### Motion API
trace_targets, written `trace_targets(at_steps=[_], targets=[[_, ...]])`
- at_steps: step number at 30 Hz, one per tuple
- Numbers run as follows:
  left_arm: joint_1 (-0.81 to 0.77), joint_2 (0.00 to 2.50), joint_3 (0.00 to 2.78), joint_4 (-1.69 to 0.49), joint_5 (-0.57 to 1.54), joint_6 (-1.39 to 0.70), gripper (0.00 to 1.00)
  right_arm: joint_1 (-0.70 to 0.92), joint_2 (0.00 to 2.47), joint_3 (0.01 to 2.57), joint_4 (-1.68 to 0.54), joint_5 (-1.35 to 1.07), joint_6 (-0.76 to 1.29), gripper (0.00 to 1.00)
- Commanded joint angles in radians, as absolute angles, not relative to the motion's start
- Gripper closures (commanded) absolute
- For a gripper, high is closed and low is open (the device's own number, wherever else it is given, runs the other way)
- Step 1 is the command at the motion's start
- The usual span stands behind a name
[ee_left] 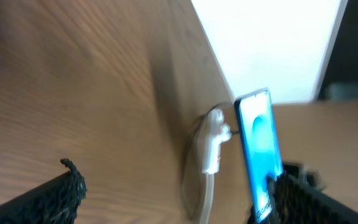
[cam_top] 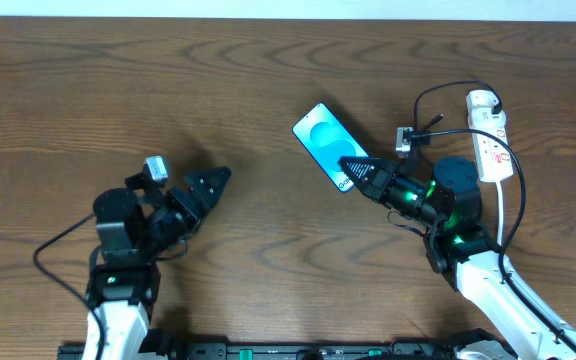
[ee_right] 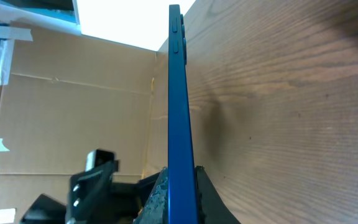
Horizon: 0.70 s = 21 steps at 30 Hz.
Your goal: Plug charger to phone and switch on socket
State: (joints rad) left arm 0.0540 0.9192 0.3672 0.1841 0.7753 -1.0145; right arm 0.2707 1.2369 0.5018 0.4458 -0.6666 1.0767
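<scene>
Right gripper (cam_top: 354, 168): jaws clamped on the lower end of the phone (cam_top: 320, 138). The phone sits right of the desk's (cam_top: 168, 80) centre, screen lit blue. The right wrist view shows it edge-on between the fingers; the left wrist view shows it standing tilted.

Left gripper (cam_top: 215, 181): jaws wide apart, holding nothing, over the desk left of centre, well apart from the phone.

Socket (cam_top: 490, 150): lies along the right edge, near the far right corner.

Charger (cam_top: 423, 97): cable loops from the socket's far end towards the phone; plug too small to place.
</scene>
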Motion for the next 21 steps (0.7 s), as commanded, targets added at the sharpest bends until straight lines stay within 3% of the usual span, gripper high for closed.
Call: trace_targets(at_steps=[1,7,18,21], targets=[[0.003,1.017,0.363,0.332,0.825,-1.278,0.02,0.271,1.225,0.513,0.460,-0.688,1.137,0.99],[-0.160,1.221,0.364,0.716,0.793,-1.437,0.02,0.307,1.225,0.513,0.460,-0.688,1.220,0.99],[-0.249,1.355,0.364,0.991,0.746,-1.723,0.04,0.461,1.228,0.513,0.460,-0.619,1.360,0.99],[-0.249,1.355,0.364,1.036,0.731,-1.749,0.13,0.501,1.230,0.513,0.456,-0.571,1.426,0.99]])
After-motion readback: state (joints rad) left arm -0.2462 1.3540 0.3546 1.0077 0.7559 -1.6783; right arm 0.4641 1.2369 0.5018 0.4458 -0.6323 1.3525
